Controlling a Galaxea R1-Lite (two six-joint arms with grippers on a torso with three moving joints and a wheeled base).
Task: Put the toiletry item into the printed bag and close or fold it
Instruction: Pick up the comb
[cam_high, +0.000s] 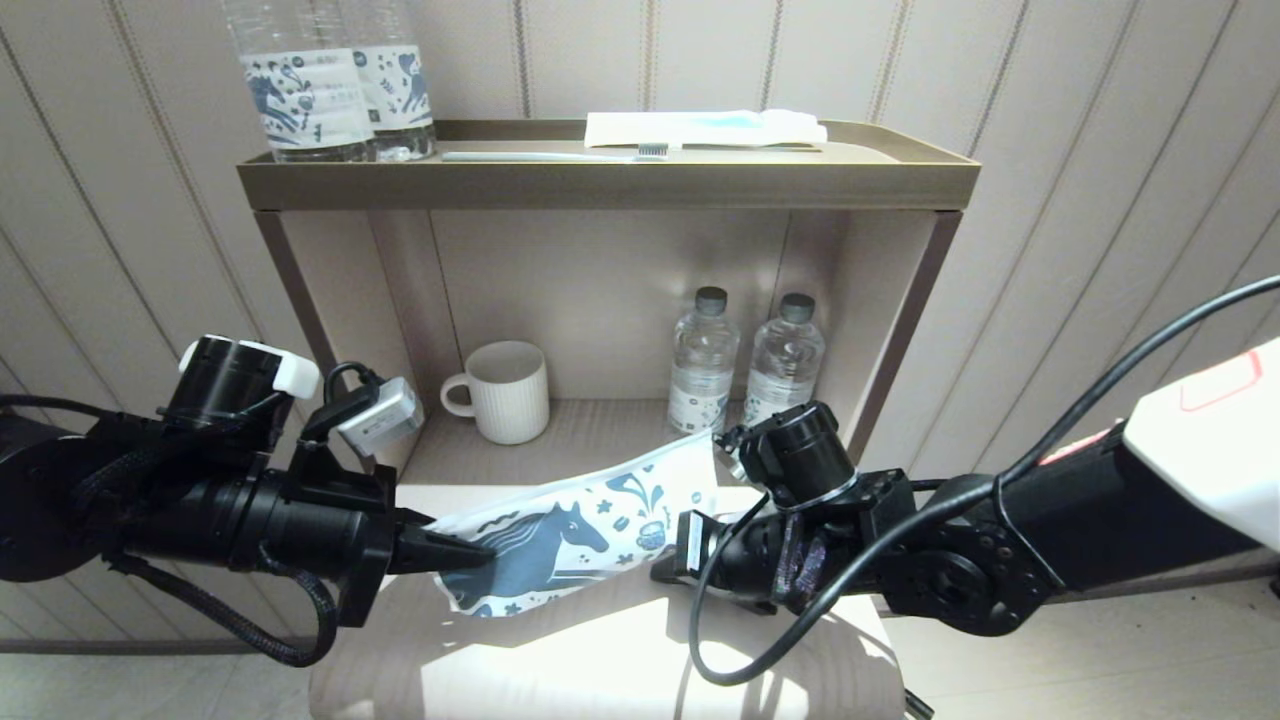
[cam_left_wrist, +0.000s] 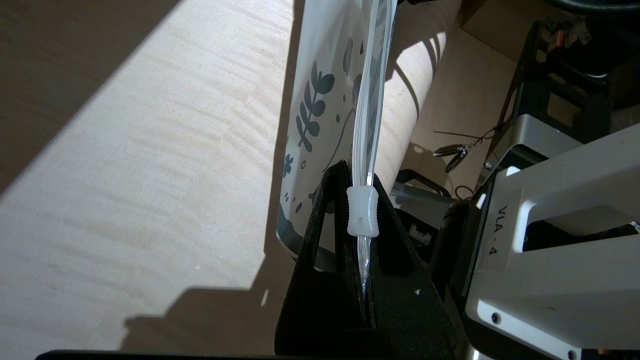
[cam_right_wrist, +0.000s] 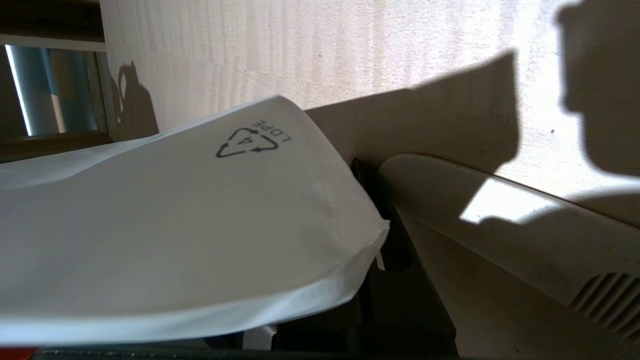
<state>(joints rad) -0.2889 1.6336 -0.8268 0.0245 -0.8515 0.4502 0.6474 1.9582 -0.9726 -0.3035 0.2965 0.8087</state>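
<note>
Printed bag (cam_high: 575, 535) hangs between both arms, above the pale table (cam_high: 600, 660) in front of the shelf unit (cam_high: 610, 185); you're holding it at both ends.

Left gripper (cam_high: 455, 550) is clenched on the bag's zip edge. In the left wrist view the clear seal strip runs right into the jaws, w/ the white slider (cam_left_wrist: 363, 212) sitting just at the tips. Right gripper (cam_high: 672, 558) is clamped on the opposite end; right wrist view shows the plain back of the bag w/ the LDPE mark.

Toiletry item: can't spot it outside the bag; probably inside already, but can't tell.

So the step looks like closing. Keep the bag taut btwn the two grips, and don't let the left pinch slip off the strip. Pull along the seal, not across, or the bag will twist.
</note>
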